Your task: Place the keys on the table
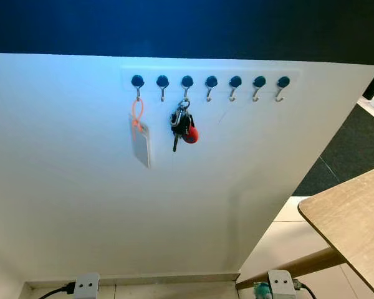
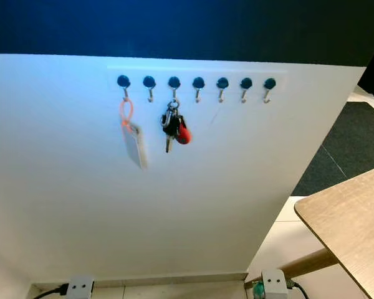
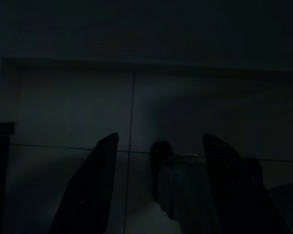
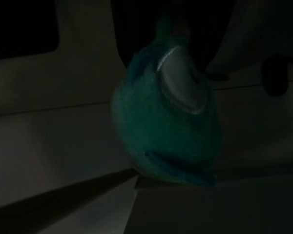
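We see a white wall panel [image 1: 112,205] w/ a row of seven dark-knobbed hooks [image 1: 210,82] near its top edge, dark blue wall above; the keys [image 1: 182,127] hang on the third hook from the left, a bunch w/ black key heads and a red fob, touching the panel; on the first hook from the left hangs an orange loop w/ a pale card tag [image 1: 140,142], just left of the keys and apart from them; the other hooks are bare; the table [image 1: 355,215] is at right, light wood top w/ rounded corner and a wooden leg slanting under it, well apart from the keys; dark carpet far right behind it, pale tile floor below; at the bottom edge we see two grey-white arm parts w/ cables, one left, one right; left wrist view very dark: left gripper [image 3: 158,187] fingers spread apart, nothing between them, over tile floor w/ a vague greyish shape; right wrist view dark and blurred, a teal rounded object [image 4: 168,119] w/ a pale patch up close; right gripper jaws: we can't tell.
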You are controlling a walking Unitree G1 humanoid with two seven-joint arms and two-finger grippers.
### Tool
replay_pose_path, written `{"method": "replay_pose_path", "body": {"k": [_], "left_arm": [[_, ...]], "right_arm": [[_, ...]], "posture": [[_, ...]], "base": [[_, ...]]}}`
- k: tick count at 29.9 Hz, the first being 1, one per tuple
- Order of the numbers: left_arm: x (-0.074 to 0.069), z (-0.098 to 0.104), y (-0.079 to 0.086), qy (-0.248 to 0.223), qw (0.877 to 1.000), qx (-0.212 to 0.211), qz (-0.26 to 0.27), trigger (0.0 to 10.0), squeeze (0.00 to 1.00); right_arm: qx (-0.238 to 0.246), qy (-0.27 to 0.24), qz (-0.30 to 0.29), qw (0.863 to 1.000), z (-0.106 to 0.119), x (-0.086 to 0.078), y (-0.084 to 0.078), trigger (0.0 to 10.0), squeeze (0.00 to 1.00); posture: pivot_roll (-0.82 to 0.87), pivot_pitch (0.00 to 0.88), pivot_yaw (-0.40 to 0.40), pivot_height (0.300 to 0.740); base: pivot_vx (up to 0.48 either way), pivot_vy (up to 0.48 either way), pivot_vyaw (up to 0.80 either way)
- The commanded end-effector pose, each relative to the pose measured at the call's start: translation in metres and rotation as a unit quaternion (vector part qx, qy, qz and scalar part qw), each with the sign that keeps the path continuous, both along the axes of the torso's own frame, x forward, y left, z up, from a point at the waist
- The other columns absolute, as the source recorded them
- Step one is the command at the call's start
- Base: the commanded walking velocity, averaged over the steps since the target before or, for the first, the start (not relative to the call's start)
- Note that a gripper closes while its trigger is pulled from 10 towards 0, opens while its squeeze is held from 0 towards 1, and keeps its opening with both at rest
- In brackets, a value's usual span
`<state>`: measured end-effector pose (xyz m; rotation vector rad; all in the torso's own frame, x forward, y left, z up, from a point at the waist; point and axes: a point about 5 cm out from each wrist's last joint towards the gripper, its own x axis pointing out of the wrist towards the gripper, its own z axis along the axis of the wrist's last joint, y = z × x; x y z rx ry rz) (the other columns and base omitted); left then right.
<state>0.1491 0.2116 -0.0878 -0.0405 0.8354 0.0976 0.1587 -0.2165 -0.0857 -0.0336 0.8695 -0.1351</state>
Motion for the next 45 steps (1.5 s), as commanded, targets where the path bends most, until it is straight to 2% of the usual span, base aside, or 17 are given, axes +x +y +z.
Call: {"method": "replay_pose_path", "body": {"k": [1, 9, 23, 32, 37, 45], "left_arm": [[-0.006, -0.001, 0.007, 0.016, 1.0, 0.009, -0.004, 10.0, 0.0], [0.0, 0.0, 0.005, 0.01, 1.0, 0.016, -0.013, 10.0, 0.0], [-0.002, 0.0, 0.008, 0.012, 1.0, 0.024, -0.012, 10.0, 0.0], [-0.012, -0.002, 0.013, 0.02, 0.999, 0.028, -0.011, 10.0, 0.0], [-0.019, -0.004, 0.012, 0.023, 0.999, 0.026, -0.021, 10.0, 0.0], [-0.011, -0.001, 0.008, 0.006, 0.999, 0.025, -0.027, 10.0, 0.0]], "right_arm": [[-0.002, 0.004, -0.008, 1.0, -0.001, -0.004, -0.002, 10.0, 0.0], [-0.002, 0.004, -0.009, 1.0, -0.001, -0.005, -0.004, 10.0, 0.0], [0.002, -0.003, -0.006, 1.0, 0.0, 0.001, 0.0, 10.0, 0.0], [0.002, 0.0, -0.009, 1.0, -0.001, -0.005, -0.001, 10.0, 0.0], [0.0, 0.008, -0.008, 1.0, -0.004, -0.015, -0.004, 10.0, 0.0], [-0.002, 0.006, -0.007, 1.0, -0.004, -0.013, -0.004, 10.0, 0.0]], "posture": [[0.04, 0.042, -0.007, 0.74], [0.04, 0.043, -0.006, 0.74], [0.06, 0.043, -0.01, 0.74], [0.05, 0.079, -0.003, 0.74], [0.05, 0.111, -0.009, 0.74], [0.04, 0.08, -0.004, 0.74]], "base": [[0.0, 0.0, 0.0], [0.0, 0.0, 0.0], [0.0, 0.0, 0.0], [0.0, 0.0, 0.0], [0.0, 0.0, 0.0], [0.0, 0.0, 0.0]]}}
